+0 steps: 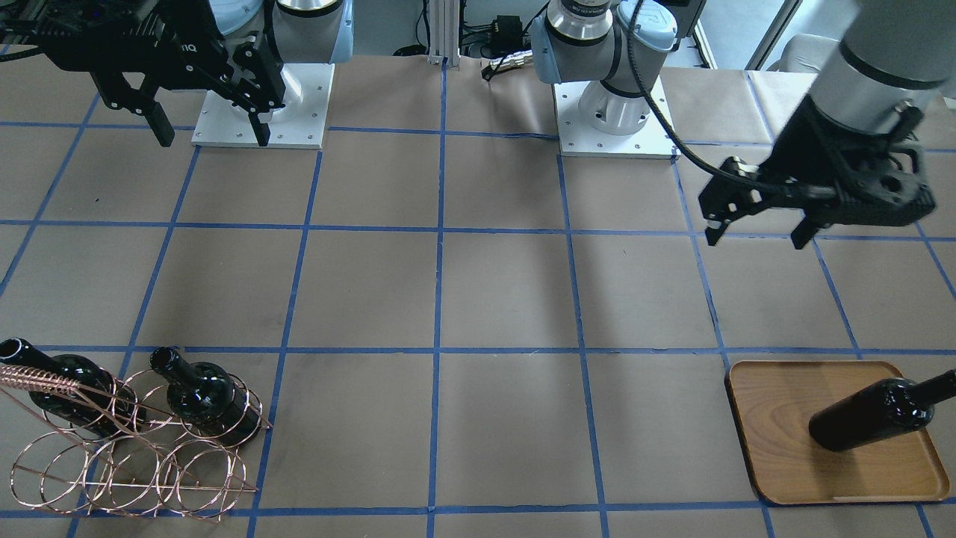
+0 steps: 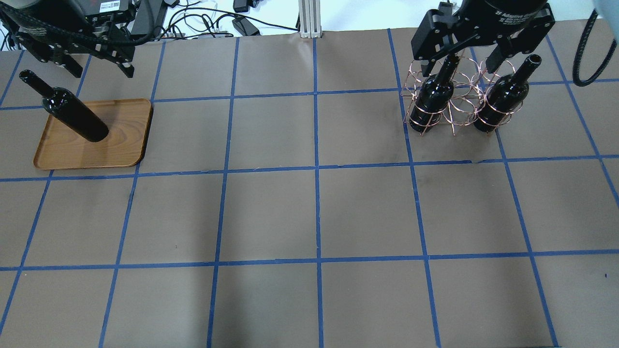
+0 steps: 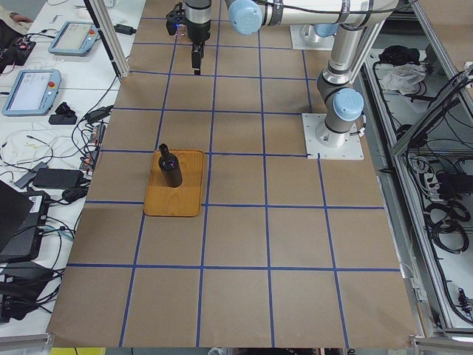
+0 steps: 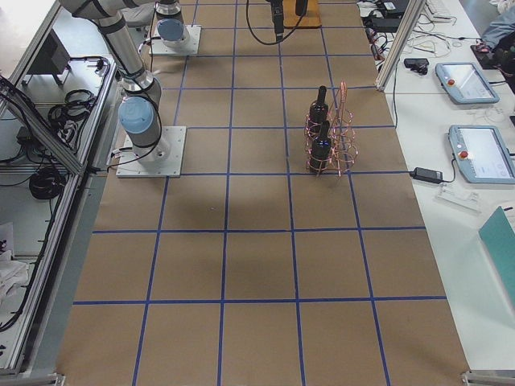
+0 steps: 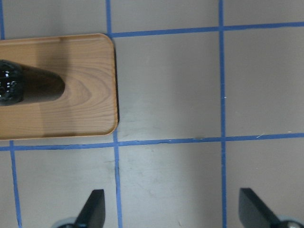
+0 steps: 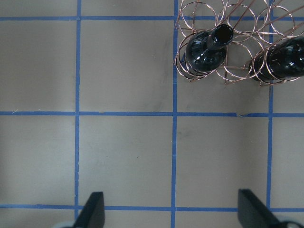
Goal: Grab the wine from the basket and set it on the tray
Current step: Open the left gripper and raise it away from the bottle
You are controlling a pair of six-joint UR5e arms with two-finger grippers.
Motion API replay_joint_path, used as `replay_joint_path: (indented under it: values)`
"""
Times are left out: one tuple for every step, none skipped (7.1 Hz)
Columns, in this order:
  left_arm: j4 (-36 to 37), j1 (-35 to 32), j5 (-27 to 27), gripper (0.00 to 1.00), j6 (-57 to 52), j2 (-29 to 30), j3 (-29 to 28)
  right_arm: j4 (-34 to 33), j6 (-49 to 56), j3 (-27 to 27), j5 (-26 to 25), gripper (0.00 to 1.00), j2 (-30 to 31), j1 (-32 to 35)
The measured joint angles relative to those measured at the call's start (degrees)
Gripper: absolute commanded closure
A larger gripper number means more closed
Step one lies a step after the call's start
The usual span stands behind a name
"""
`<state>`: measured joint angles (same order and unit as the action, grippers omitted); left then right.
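One bottle (image 2: 75, 113) stood upright on the tray (image 2: 123, 142), at the bench's (image 2: 309, 212) far edge on the robot's left. Its base rested on the wood and its open neck pointed up. Nothing gripped it.

The left pincer (image 1: 754, 240) hung above the bare bench near the tray, on the robot's side of it and apart from the bottle. Its fingers (image 5: 94, 209) were spread wide and held nothing. In its wrist view the tray's corner and the lower part of the bottle showed at the upper left, with the brown bench and blue tape lines (image 5: 222, 95) under the fingers.

The basket (image 1: 127, 467) stood at the far edge on the robot's right. Two more bottles (image 2: 505, 99) stood neck-up inside its copper rings, side by side. The coiled handle (image 1: 37, 377) ran along its top.

The right pincer (image 2: 457, 67) hovered over the bench on the robot's side of the basket, touching neither the wire nor the glass. Its fingers (image 6: 95, 209) were also spread apart and empty.
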<state>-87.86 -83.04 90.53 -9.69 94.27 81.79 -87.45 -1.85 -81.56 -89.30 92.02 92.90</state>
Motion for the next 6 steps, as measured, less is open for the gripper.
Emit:
replay_joint_path:
  values:
    - [0.12,-3.67,-0.25,0.0,2.58,-1.73,1.73,0.0,0.0,0.0,0.0,0.0,0.0,0.0]
    - [0.21,-6.01,-0.37,0.0,3.82,-3.17,3.41,0.0,0.0,0.0,0.0,0.0,0.0,0.0]
    - [0.23,-7.01,-0.37,0.0,4.45,-4.43,4.42,0.0,0.0,0.0,0.0,0.0,0.02,0.0]
    - [0.23,-7.3,-0.18,0.0,4.65,-5.25,4.86,0.0,0.0,0.0,0.0,0.0,0.03,0.0]
    - [0.22,-7.32,0.1,0.0,4.68,-5.64,5.06,0.0,0.0,0.0,-0.02,0.0,0.02,0.0]
    - [0.11,-7.31,0.28,0.0,4.67,-5.78,5.19,0.0,0.0,0.0,-0.04,0.0,0.01,0.0]
